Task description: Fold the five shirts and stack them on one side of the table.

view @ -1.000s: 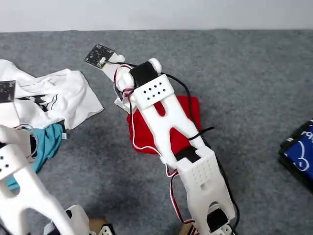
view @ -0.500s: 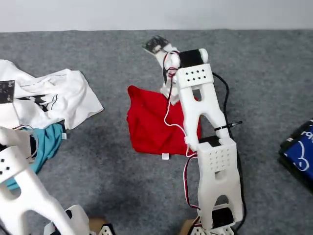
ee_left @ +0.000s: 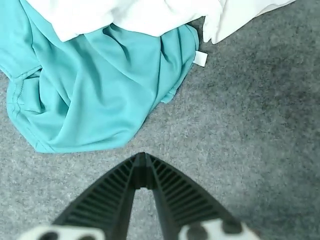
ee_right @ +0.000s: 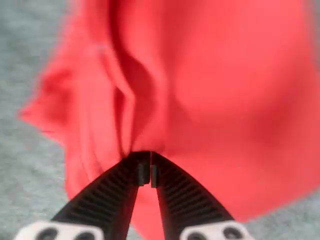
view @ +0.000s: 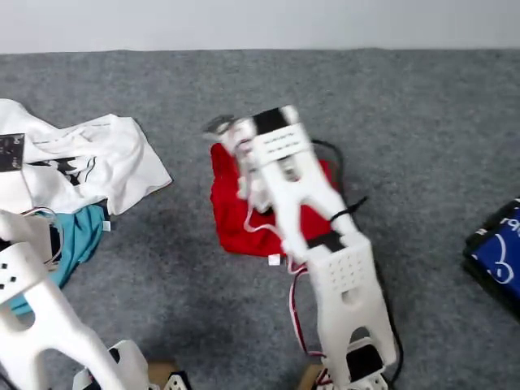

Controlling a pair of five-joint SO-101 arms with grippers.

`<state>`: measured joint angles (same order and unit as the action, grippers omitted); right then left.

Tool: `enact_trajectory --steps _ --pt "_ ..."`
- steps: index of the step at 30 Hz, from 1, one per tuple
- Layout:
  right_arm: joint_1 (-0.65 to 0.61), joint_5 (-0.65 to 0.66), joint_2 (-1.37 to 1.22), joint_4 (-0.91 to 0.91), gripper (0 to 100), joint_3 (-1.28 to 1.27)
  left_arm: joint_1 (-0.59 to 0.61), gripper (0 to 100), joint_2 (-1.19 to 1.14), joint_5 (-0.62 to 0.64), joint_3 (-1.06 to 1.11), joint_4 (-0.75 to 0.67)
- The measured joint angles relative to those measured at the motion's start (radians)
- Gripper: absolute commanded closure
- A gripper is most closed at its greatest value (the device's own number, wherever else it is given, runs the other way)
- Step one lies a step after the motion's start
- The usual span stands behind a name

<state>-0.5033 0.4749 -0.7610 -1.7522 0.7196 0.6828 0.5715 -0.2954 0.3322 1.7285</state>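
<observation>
Grey worktop [view: 422, 162], red shirt [view: 227, 207] bunched mid-surface. Right hand [ee_right: 145, 172] pinching ridge of its cloth. Left hand [ee_left: 141, 167] pressed together, empty, above bare worktop just beside teal shirt [ee_left: 90, 95]. Risk: thin pinch may slip when pulled, fold collapses; single-layer grab would drag shirt skewed.

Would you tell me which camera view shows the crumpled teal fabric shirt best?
The left wrist view: the crumpled teal fabric shirt lies large there, partly under the crumpled white shirt. The high view catches a strip beside the left arm; the right wrist view faces the bunched red shirt.
</observation>
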Motion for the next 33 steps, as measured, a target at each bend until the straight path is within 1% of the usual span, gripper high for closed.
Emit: enact_trajectory --steps 5,9,14,18,21,24,29,33 --pt "-0.169 0.0 0.084 0.0 98.9 -0.058 0.0 100 0.0 0.0 0.0 0.0" --pt "-0.221 0.0 0.132 0.0 98.9 -0.06 0.0 100 0.0 0.0 0.0 0.0" --pt "-0.199 0.002 0.206 0.0 98.9 -0.06 0.0 100 0.0 0.0 0.0 0.0" --pt "-0.106 0.006 0.239 0.0 98.9 -0.06 0.0 100 0.0 0.0 0.0 0.0" --pt "-0.029 0.043 0.235 0.0 98.9 -0.06 0.0 100 0.0 0.0 0.0 0.0" --pt "0.012 0.058 0.18 0.0 98.9 -0.06 0.0 100 0.0 0.0 0.0 0.0" --pt "0.002 0.061 0.075 0.0 98.9 -0.061 0.0 100 0.0 0.0 0.0 0.0" --pt "-0.081 0.061 0.041 0.0 98.9 -0.061 0.0 100 0.0 0.0 0.0 0.0"
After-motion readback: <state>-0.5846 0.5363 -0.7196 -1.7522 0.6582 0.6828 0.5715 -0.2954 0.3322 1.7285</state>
